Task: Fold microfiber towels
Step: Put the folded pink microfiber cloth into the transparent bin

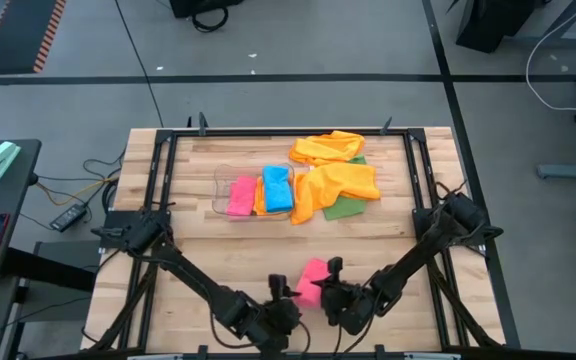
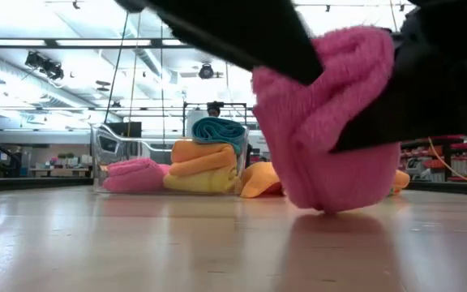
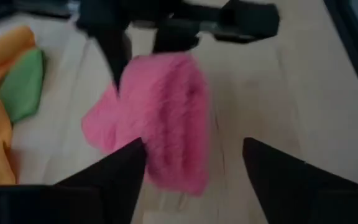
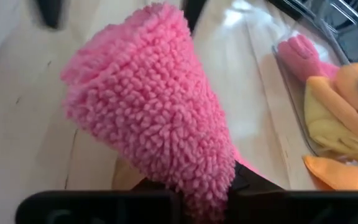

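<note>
We find the right gripper [image 1: 334, 293] clamped on a folded pink microfiber towel [image 1: 314, 277]; the left gripper [image 1: 284, 296] stands open beside it.

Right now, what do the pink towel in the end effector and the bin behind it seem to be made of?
The pink towel looks like microfiber: matte, covered in small fuzzy loops. The bin looks like clear, glossy rigid plastic, since the folded towels show through its wall.
</note>
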You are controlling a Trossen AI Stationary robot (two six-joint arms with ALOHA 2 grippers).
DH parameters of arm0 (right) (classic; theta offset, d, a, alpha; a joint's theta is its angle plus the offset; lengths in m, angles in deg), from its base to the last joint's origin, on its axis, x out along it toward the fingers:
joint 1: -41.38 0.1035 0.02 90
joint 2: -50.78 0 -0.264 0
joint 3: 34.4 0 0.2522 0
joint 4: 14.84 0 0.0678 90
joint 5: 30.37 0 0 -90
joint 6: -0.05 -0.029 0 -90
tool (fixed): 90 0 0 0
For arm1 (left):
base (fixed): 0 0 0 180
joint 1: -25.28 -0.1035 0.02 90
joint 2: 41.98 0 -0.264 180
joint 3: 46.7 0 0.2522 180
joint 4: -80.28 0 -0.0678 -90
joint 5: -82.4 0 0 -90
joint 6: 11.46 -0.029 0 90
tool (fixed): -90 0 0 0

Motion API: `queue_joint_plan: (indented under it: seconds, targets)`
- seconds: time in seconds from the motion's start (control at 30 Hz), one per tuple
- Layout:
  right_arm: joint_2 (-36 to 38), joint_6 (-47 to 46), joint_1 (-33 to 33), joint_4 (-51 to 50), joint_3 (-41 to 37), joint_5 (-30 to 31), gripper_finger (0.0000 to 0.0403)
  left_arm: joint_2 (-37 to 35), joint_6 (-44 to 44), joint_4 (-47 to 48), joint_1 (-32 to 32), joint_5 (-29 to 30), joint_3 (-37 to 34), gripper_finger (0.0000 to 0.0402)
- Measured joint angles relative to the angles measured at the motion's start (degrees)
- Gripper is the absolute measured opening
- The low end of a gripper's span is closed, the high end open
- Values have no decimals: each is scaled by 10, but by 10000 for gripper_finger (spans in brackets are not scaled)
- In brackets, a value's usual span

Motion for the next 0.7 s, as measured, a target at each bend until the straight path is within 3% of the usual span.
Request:
queue_joint_plan:
  seconds: [0.23,0.7]
  targets:
    - [7,-51,-11,-11,0,-2,41,0,-35,-42,-2,82,0,315]
    - [8,-100,-22,-18,26,-5,41,2,-45,-49,-32,83,-9,314]
